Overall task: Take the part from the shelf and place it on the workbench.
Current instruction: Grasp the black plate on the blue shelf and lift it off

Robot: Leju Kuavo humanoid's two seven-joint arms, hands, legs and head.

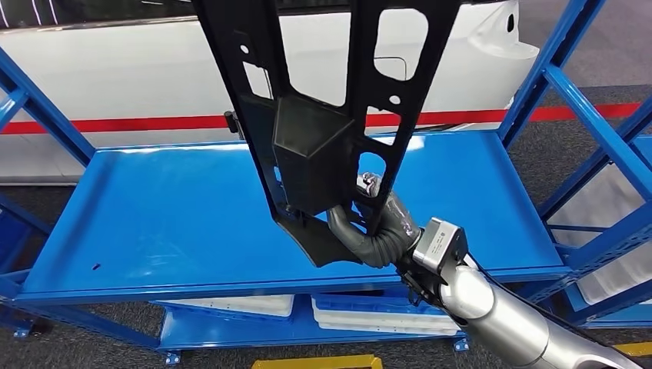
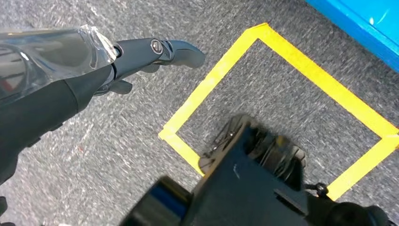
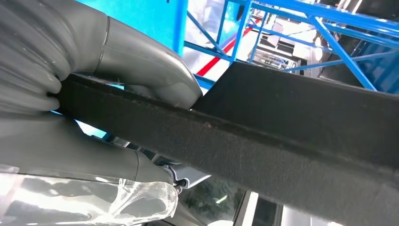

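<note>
Standing upright, part (image 1: 323,115) in right hand (image 1: 374,231)

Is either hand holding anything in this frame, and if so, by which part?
The right hand grips the black part at its lower end, fingers wrapped around one edge rail beside a cutout. The left hand holds nothing.

Head view high above blue shelf (image 1: 192,207); wrist views close, diverging.
</note>
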